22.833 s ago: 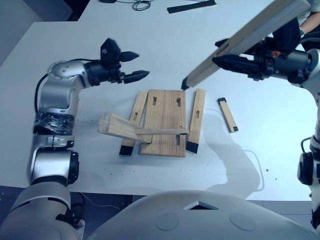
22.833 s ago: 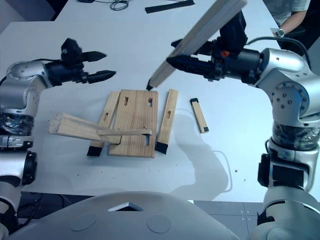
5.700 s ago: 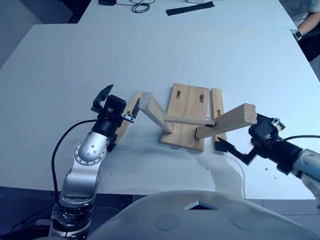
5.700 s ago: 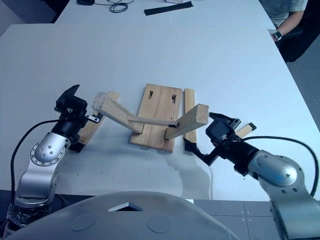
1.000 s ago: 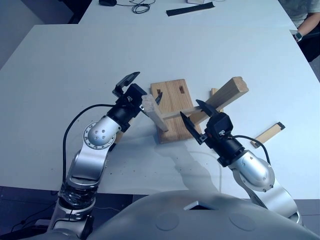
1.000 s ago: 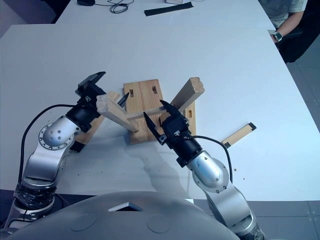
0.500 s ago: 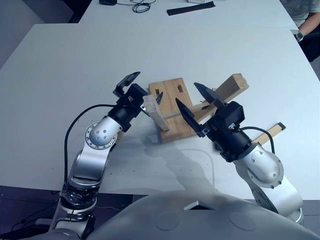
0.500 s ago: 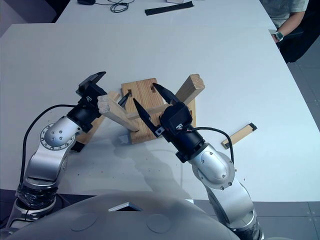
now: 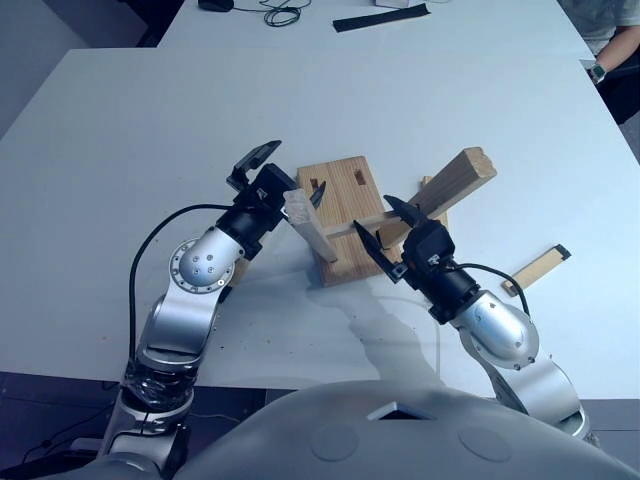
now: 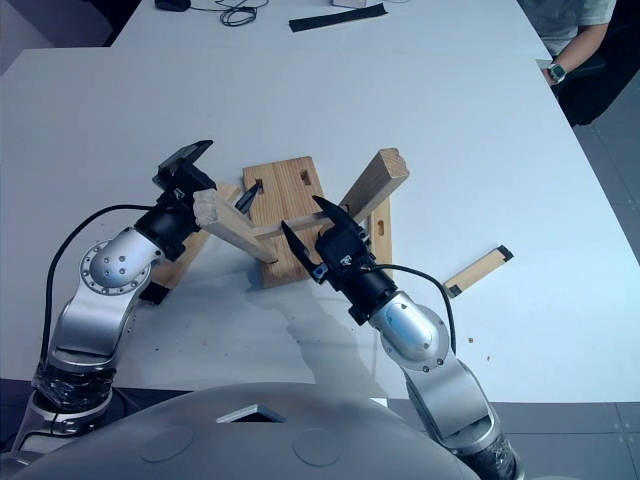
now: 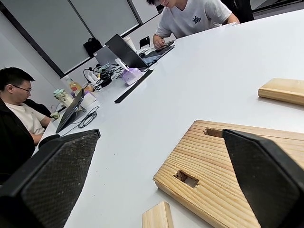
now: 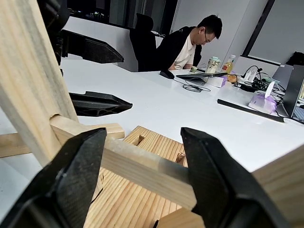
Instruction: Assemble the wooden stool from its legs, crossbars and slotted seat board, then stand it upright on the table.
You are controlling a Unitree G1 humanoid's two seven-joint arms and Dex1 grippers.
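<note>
On the white table [image 9: 120,120], the left gripper [image 9: 288,178] is shown spread at the raised end of a tilted leg [image 9: 312,235], whose crossbar [image 9: 345,228] passes between the right gripper's [image 9: 377,222] parted fingers to a second leg [image 9: 450,185], above the flat seat board [image 9: 340,200].

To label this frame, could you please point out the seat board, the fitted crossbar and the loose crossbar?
seat board [image 9: 340,200]: left eye view, top face.
fitted crossbar [image 9: 345,228]: left eye view, mid-span.
loose crossbar [image 9: 535,270]: left eye view, middle.

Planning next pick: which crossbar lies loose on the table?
The black-tipped crossbar lying alone at the table's right; the other crossbar bridges the two raised legs.
</note>
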